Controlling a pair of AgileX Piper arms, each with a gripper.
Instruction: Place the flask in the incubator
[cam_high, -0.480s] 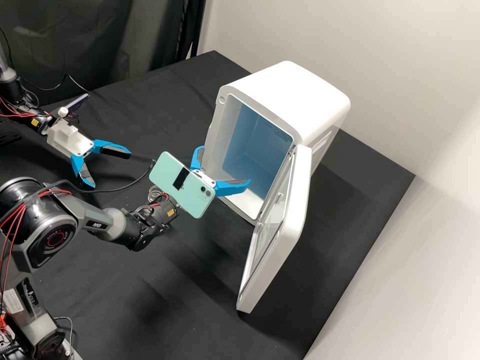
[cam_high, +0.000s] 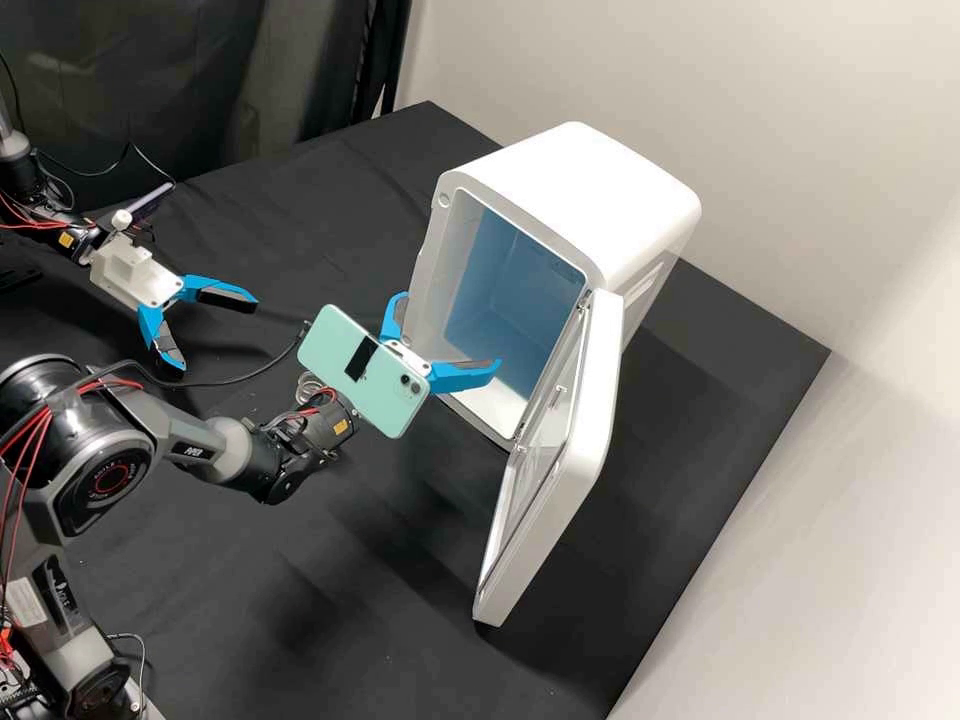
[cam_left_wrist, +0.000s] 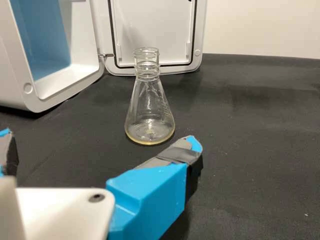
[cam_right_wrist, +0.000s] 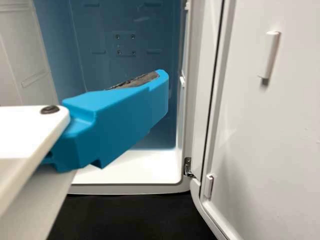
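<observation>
Left gripper (cam_high: 218, 332) drew back slightly, fingers spread. Flask (cam_left_wrist: 149, 100) stands upright on bench (cam_left_wrist: 250, 125), neck up, before incubator (cam_high: 580, 190). Right gripper (cam_high: 447, 330) spread, empty, at incubator's opening.

High camera above bench (cam_high: 300, 600), both wrists facing incubator (cam_high: 600, 200)

The incubator (cam_left_wrist: 82, 40) and its door (cam_left_wrist: 155, 35) are wholly inside the high view.
</observation>
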